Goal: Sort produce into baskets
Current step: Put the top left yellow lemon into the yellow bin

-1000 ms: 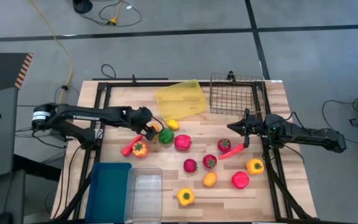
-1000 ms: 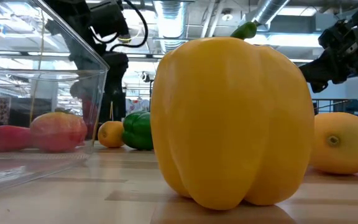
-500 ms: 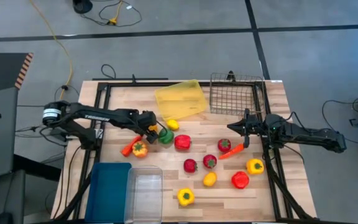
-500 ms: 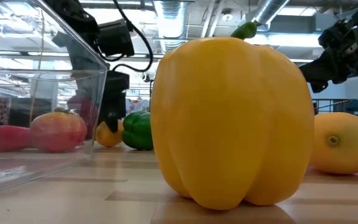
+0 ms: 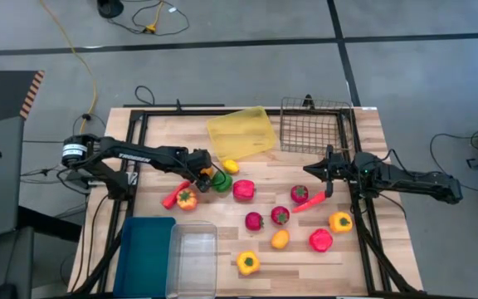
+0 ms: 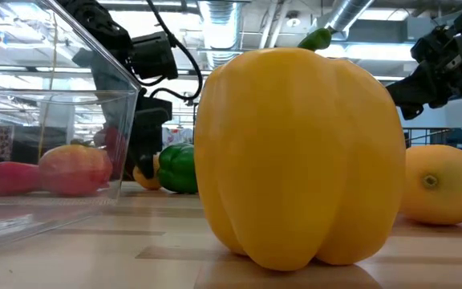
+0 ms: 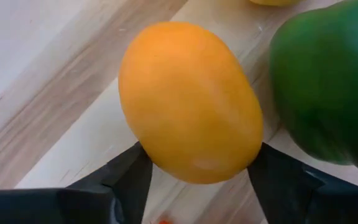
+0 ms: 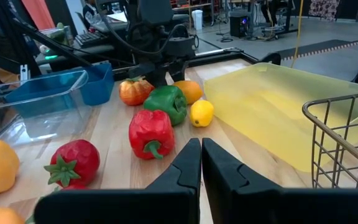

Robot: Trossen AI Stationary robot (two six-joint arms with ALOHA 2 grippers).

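Orange lemon (image 7: 190, 112) beside green pepper (image 7: 328, 81)

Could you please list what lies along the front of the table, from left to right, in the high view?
Blue bin → clear bin → yellow pepper → orange lemon → red pepper.

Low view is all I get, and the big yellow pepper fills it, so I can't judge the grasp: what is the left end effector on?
Observer: The left end effector has an orange lemon between its fingers, one finger against each side.
Operator: Anything crowding it?
Observer: A green pepper lies close beside the lemon.
Operator: And the right end effector?
Observer: The right end effector is shut on nothing, above the table near the wire basket.
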